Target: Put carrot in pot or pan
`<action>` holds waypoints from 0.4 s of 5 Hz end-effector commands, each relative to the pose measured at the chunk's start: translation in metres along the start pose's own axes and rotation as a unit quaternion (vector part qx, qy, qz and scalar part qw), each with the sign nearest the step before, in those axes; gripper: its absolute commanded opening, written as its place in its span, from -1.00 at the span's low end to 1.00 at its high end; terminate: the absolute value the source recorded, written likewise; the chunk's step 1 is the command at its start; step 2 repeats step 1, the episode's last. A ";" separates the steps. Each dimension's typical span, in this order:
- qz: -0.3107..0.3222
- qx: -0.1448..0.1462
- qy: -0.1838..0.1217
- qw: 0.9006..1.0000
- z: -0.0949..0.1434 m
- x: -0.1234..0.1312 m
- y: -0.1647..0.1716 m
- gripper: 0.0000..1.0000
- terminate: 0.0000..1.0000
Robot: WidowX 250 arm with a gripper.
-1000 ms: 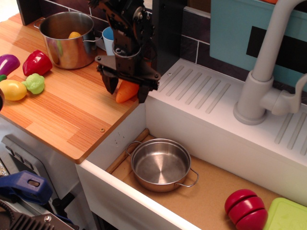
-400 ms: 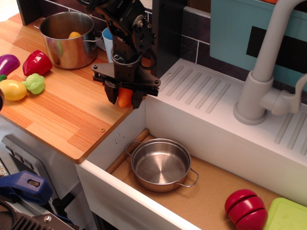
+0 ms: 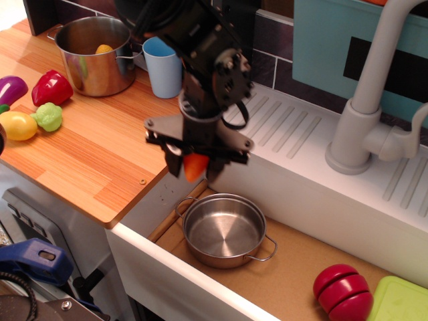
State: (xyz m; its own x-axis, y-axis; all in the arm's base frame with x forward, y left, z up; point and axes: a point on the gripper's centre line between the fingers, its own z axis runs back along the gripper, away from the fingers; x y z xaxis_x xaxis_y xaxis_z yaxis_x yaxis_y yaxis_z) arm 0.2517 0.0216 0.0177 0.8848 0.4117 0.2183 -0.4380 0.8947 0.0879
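Observation:
The orange toy carrot (image 3: 196, 166) is held between the fingers of my black gripper (image 3: 195, 168), which is shut on it. It hangs in the air over the back-left corner of the sink, just above and left of the pan. The wide shallow steel pan (image 3: 224, 230) with two wire loop handles sits on the sink floor, with nothing in it. The carrot's upper part is hidden by the gripper body.
A taller steel pot (image 3: 95, 53) with a yellow toy inside and a blue cup (image 3: 164, 65) stand at the back of the wooden counter (image 3: 87, 154). A red pepper (image 3: 51, 87), purple, yellow and green toys lie at the left. A red toy (image 3: 343, 291) and green board (image 3: 400, 301) lie in the sink; faucet (image 3: 368, 100) at right.
My gripper has moved right and toward the front with the carrot, from over the counter's edge to over the sink beside the pan. The blue cup is now uncovered.

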 end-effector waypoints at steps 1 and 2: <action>0.013 -0.038 -0.005 0.999 0.004 -0.009 -0.018 -1.00 1.00; 0.013 -0.038 -0.005 0.999 0.004 -0.009 -0.018 -1.00 1.00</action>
